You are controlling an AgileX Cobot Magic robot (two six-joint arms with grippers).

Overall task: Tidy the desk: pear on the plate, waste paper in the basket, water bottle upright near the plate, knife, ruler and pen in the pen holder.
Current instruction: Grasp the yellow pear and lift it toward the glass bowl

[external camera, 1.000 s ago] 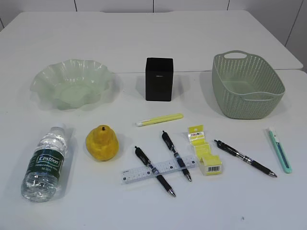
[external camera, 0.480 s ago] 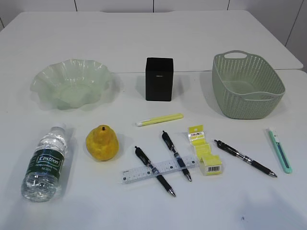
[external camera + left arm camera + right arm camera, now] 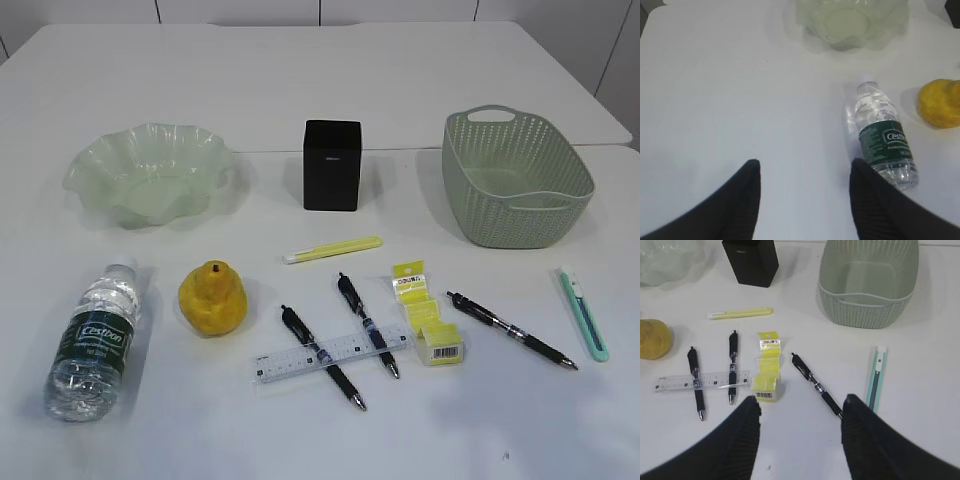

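The yellow pear (image 3: 213, 297) sits beside the water bottle (image 3: 95, 340), which lies on its side. Behind them is the wavy green plate (image 3: 150, 175). Three black pens (image 3: 510, 329), a clear ruler (image 3: 280, 364), yellow waste paper (image 3: 428, 325) and a teal knife (image 3: 582, 312) lie in front of the black pen holder (image 3: 332, 165) and the green basket (image 3: 515, 180). My left gripper (image 3: 805, 167) hangs open over bare table left of the bottle (image 3: 885, 142). My right gripper (image 3: 801, 405) is open above the table between the waste paper (image 3: 767, 367) and the knife (image 3: 876, 375).
A yellow highlighter (image 3: 333, 249) lies in front of the pen holder. Two of the pens cross the ruler. Neither arm shows in the exterior view. The table's far edge runs behind the plate and the basket.
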